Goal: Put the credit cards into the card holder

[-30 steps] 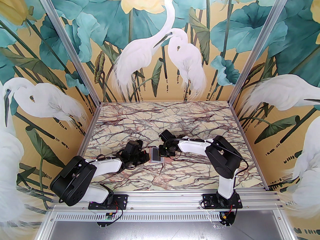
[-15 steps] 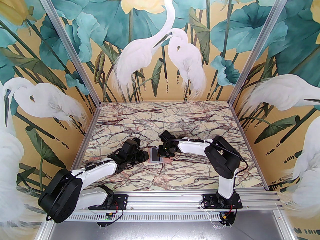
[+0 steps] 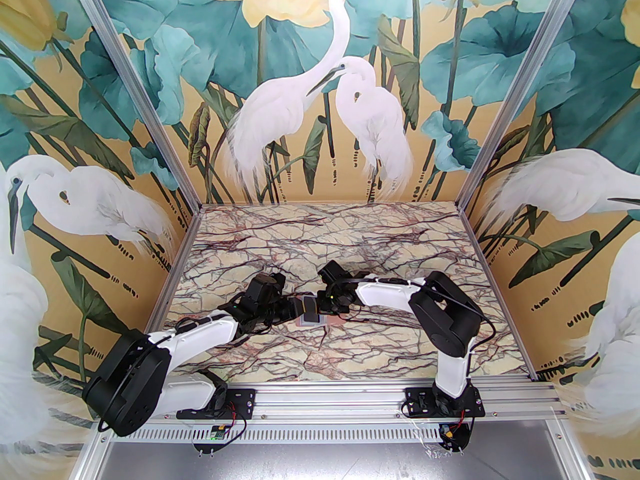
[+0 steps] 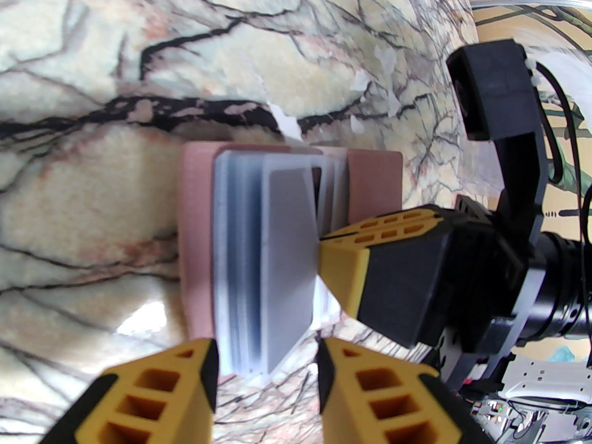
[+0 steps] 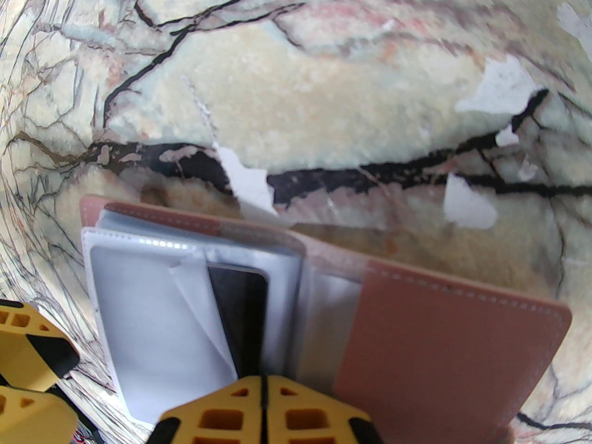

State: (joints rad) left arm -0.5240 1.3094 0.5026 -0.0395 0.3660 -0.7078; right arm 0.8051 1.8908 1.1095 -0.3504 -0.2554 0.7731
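Pink card holder [image 4: 196, 248] open on marble tabletop [image 4: 92, 201], painted walls beyond its edges, our left gripper [image 4: 266, 368] spread around a grey credit card [image 4: 286, 257], right gripper [image 5: 263, 384] pressed together against the sleeves [image 5: 323, 303].

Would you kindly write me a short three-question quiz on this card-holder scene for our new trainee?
1. True or false: the card holder lies closed on the table.
2. The card standing out of the holder is: A red, B grey, C green.
3. Of the left gripper and the right gripper, which is shut?
Key: 1 false; 2 B; 3 the right gripper.
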